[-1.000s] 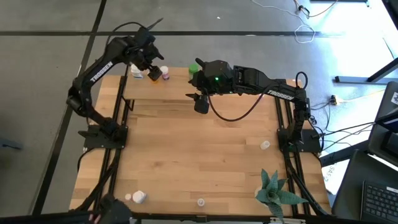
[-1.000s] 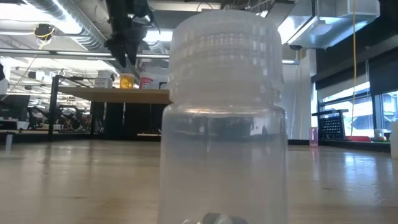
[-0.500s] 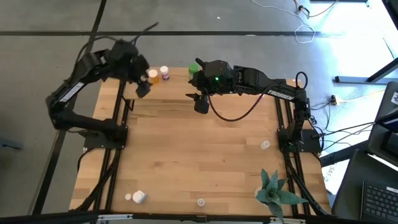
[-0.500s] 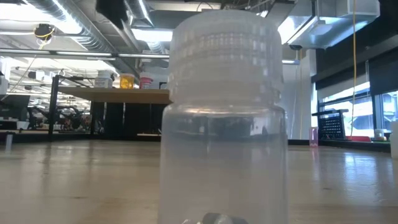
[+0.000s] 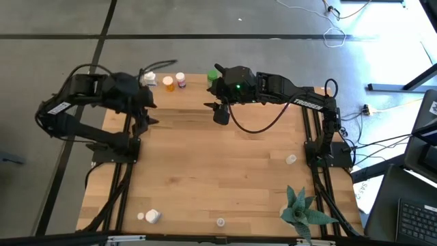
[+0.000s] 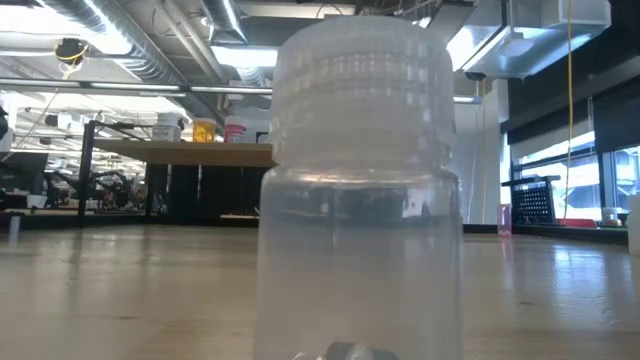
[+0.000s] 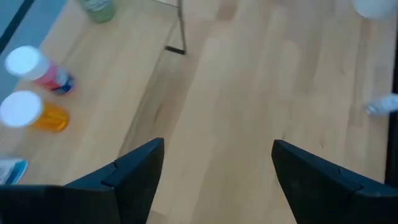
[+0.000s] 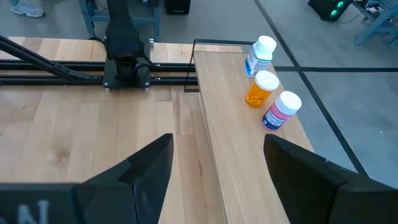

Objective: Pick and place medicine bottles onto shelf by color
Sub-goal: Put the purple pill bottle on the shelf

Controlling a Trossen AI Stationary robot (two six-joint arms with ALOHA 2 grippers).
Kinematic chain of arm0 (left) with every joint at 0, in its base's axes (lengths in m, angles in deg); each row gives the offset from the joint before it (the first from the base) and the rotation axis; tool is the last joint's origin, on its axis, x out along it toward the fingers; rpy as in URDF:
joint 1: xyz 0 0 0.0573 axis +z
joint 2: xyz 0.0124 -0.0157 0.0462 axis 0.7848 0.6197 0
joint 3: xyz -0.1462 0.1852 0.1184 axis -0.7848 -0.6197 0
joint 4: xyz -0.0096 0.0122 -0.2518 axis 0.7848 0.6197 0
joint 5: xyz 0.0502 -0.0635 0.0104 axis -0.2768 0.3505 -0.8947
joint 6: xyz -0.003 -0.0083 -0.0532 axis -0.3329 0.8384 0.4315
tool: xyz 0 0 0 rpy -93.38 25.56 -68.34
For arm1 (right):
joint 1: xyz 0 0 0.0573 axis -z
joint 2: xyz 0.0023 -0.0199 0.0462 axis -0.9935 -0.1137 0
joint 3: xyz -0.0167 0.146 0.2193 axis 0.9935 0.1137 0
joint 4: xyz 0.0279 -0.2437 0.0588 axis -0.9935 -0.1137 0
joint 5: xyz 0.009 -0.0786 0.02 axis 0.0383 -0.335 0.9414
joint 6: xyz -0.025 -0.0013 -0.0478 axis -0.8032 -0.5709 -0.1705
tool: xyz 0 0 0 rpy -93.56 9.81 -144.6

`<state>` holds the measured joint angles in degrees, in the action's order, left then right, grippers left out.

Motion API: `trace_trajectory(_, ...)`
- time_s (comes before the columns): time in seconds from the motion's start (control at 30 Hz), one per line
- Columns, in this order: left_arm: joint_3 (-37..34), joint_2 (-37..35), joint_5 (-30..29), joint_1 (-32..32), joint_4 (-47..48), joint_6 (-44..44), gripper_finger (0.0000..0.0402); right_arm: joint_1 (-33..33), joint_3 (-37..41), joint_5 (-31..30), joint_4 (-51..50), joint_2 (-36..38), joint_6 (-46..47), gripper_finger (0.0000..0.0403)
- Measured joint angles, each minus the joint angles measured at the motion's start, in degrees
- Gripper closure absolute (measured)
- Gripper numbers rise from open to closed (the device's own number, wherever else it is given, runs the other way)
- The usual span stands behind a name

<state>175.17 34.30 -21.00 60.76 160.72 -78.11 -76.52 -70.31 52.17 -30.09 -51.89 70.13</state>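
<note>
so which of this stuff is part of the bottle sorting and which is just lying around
Part of the job:
- shelf
- white bottle, orange bottle, pink bottle on it
- green bottle
- loose bottles on the table

Just lying about:
- spiky plant
- laptop

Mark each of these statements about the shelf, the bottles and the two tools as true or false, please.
1. Three bottles stand in a row on the shelf: white, orange, pink. True.
2. The left tool holds the orange bottle. False: its fingers are open with nothing between them, and the bottle stands on the shelf.
3. The right tool is open and empty. True.
4. The plant stands on the shelf. False: it stands on the table, at the corner far from the shelf.
5. A clear bottle stands close in front of the low camera. True.
</note>
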Motion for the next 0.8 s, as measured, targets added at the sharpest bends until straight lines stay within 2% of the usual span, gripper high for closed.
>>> trace_trajectory(0.17, 0.0, 1.3, -1.4, -7.5, 0.0, 0.1, 0.0110, 0.0, 0.0, 0.0, 0.0, 0.0, 0.1, 0.0150)
trace_trajectory(0.37, 0.0, 2.5, -6.9, -14.7, -0.1, 1.0, 0.0110, 0.0, 0.0, 0.0, 0.6, 0.0, 4.4, 0.0150)
trace_trajectory(0.6, 0.0, 2.3, -7.1, -19.1, 0.3, 0.7, 0.0110, 0.0, 0.0, -1.4, -2.7, 0.0, 19.7, 0.0150)
trace_trajectory(0.7, 0.0, 2.3, -7.0, -19.7, 0.6, 0.6, 0.0110, 0.9, 0.0, -3.3, -10.0, 0.0, 31.3, 0.0150)
trace_trajectory(0.8, 0.0, 2.1, -7.1, -20.0, 0.6, 0.3, 0.0110, 2.5, 0.0, -3.5, -19.7, 0.0, 39.1, 0.0150)
